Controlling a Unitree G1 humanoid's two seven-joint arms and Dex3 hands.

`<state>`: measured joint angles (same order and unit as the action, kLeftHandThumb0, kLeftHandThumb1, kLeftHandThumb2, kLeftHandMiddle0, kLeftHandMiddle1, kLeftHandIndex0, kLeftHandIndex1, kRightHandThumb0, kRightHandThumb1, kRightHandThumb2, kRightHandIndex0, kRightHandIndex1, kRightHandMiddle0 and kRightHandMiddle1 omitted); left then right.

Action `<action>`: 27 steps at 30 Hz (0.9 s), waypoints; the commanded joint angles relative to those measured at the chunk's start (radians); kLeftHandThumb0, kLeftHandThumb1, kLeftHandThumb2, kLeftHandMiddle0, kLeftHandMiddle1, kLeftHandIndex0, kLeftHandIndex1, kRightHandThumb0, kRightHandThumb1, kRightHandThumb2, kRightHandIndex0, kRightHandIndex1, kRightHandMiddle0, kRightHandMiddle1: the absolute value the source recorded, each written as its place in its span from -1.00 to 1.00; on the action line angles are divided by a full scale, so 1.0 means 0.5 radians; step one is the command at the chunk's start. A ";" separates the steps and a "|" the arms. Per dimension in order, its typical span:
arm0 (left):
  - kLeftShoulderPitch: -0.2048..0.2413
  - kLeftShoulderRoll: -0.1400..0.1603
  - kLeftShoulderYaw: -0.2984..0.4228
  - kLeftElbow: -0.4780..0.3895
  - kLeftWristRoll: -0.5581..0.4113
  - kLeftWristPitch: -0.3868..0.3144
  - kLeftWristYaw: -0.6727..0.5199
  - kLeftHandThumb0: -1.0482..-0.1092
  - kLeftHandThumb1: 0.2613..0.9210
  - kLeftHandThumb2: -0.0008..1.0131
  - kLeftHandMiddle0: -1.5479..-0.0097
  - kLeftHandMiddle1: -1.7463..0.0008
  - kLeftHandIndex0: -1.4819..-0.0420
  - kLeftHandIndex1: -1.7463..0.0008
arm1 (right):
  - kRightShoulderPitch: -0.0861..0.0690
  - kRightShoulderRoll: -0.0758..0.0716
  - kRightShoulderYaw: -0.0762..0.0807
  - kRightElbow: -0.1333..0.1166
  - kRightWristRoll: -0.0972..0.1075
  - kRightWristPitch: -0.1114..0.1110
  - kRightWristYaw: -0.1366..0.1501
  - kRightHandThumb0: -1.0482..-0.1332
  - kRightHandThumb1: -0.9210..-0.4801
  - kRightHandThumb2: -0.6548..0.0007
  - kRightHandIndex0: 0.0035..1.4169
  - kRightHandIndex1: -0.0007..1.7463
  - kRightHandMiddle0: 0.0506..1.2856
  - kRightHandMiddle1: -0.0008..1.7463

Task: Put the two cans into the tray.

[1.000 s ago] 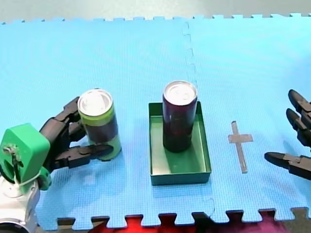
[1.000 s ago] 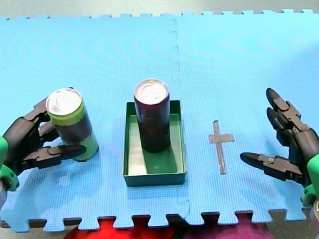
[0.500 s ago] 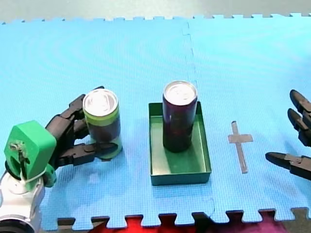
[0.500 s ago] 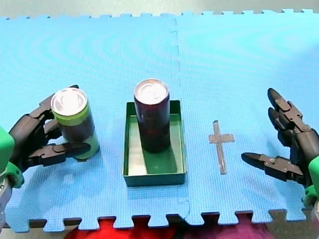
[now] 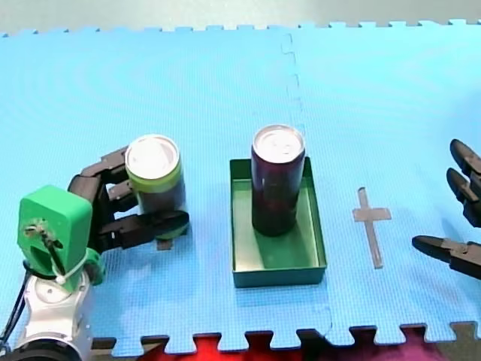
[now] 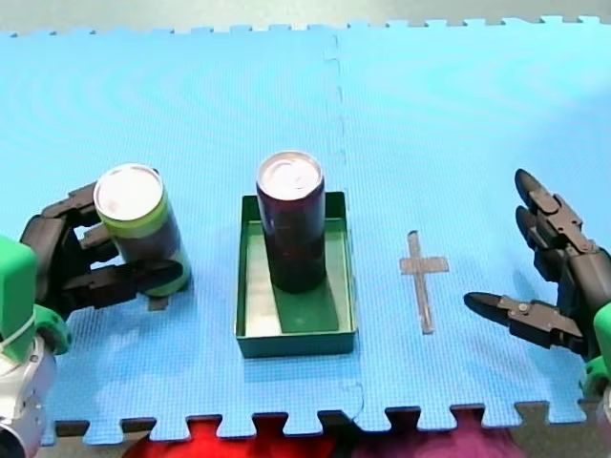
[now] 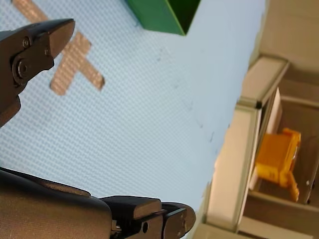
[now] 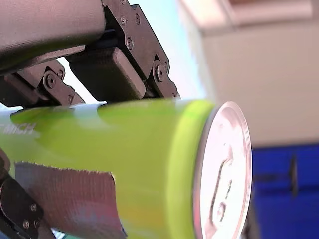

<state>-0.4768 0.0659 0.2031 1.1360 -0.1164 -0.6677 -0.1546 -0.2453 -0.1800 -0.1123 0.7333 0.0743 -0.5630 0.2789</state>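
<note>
Left hand (image 5: 101,214) has the green can (image 5: 156,188)! Fingers wrap the far side, the thumb closes across the near side, and it's a firm grip around the body. The can sits at the tray's 9 o'clock, just beside it and not inside. Whether its base touches the blue mat (image 5: 188,90), I cannot tell. Up close from the second wrist view, the black fingers (image 8: 119,64) press flat against the lime-green wall, silver lid facing out. The dark can (image 5: 276,184) stands upright inside the green tray (image 5: 282,256), near its middle. A tape cross (image 5: 370,222) lies at the tray's 3 o'clock. Beyond it, the right hand (image 6: 563,277) hangs uncurled, holding nothing.
</note>
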 commanded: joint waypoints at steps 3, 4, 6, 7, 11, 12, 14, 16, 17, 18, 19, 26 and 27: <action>-0.018 -0.018 0.052 0.013 -0.038 -0.061 0.025 0.30 0.31 -0.99 -0.71 0.91 -0.61 0.97 | 0.004 -0.003 -0.012 -0.018 0.011 -0.007 -0.015 -0.29 0.17 1.00 -0.74 -1.00 -0.74 -1.00; -0.018 -0.022 0.059 0.016 -0.038 -0.068 0.037 0.31 0.32 -0.99 -0.71 0.91 -0.62 0.98 | 0.007 -0.002 -0.012 -0.024 0.011 -0.004 -0.016 -0.29 0.17 1.00 -0.74 -1.00 -0.74 -1.00; -0.019 -0.031 0.073 0.020 -0.039 -0.080 0.061 0.32 0.33 -0.99 -0.72 0.92 -0.62 0.98 | 0.011 -0.001 -0.012 -0.034 0.011 0.002 -0.022 -0.29 0.17 1.00 -0.74 -1.00 -0.74 -1.00; -0.020 -0.033 0.079 0.022 -0.040 -0.083 0.069 0.33 0.33 -0.99 -0.72 0.92 -0.63 0.98 | 0.012 0.000 -0.011 -0.038 0.010 0.005 -0.024 -0.29 0.17 1.00 -0.74 -1.00 -0.74 -1.00; -0.025 -0.037 0.097 0.027 -0.047 -0.074 0.075 0.35 0.35 -0.99 -0.73 0.93 -0.64 0.98 | 0.017 -0.001 -0.010 -0.050 0.010 0.013 -0.029 -0.30 0.16 1.00 -0.73 -1.00 -0.74 -1.00; -0.027 -0.039 0.101 0.027 -0.050 -0.069 0.074 0.36 0.36 -0.99 -0.73 0.94 -0.64 0.99 | 0.020 -0.001 -0.010 -0.058 0.010 0.016 -0.031 -0.30 0.16 1.00 -0.73 -1.00 -0.74 -1.00; -0.030 -0.041 0.107 0.025 -0.056 -0.058 0.071 0.37 0.37 -0.99 -0.74 0.94 -0.64 0.99 | 0.025 0.000 -0.008 -0.074 0.008 0.025 -0.034 -0.30 0.16 1.00 -0.73 -1.00 -0.74 -1.00; -0.033 -0.043 0.114 0.023 -0.065 -0.047 0.065 0.38 0.37 -0.99 -0.74 0.95 -0.64 0.99 | 0.027 0.001 -0.006 -0.083 0.005 0.033 -0.039 -0.30 0.16 1.00 -0.73 -1.00 -0.74 -1.00; -0.035 -0.045 0.118 0.022 -0.071 -0.042 0.060 0.38 0.38 -0.99 -0.74 0.95 -0.65 0.99 | 0.027 0.001 -0.005 -0.084 0.003 0.036 -0.041 -0.30 0.17 1.00 -0.73 -1.00 -0.74 -1.00; -0.037 -0.047 0.122 0.020 -0.076 -0.039 0.054 0.39 0.38 -0.99 -0.74 0.95 -0.65 0.99 | 0.027 0.001 -0.005 -0.084 0.002 0.037 -0.044 -0.30 0.17 1.00 -0.73 -1.00 -0.73 -1.00; -0.036 -0.048 0.124 0.015 -0.079 -0.038 0.049 0.39 0.38 -0.99 -0.75 0.96 -0.65 0.99 | 0.030 0.000 -0.004 -0.088 0.001 0.038 -0.045 -0.30 0.17 1.00 -0.73 -1.00 -0.73 -1.00; -0.010 -0.057 0.093 -0.088 -0.041 -0.052 0.078 0.41 0.40 -0.99 -0.75 0.97 -0.65 0.99 | 0.032 0.008 0.003 -0.086 -0.006 0.030 -0.051 -0.31 0.16 1.00 -0.72 -0.99 -0.72 -1.00; 0.009 -0.062 0.077 -0.135 -0.021 -0.069 0.095 0.41 0.40 -0.99 -0.75 0.97 -0.65 0.99 | 0.030 0.009 0.004 -0.081 -0.008 0.028 -0.052 -0.31 0.16 1.00 -0.72 -0.99 -0.72 -1.00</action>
<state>-0.4780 0.0349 0.2505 1.1004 -0.1344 -0.6857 -0.1152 -0.2299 -0.1742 -0.1104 0.6927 0.0706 -0.5471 0.2569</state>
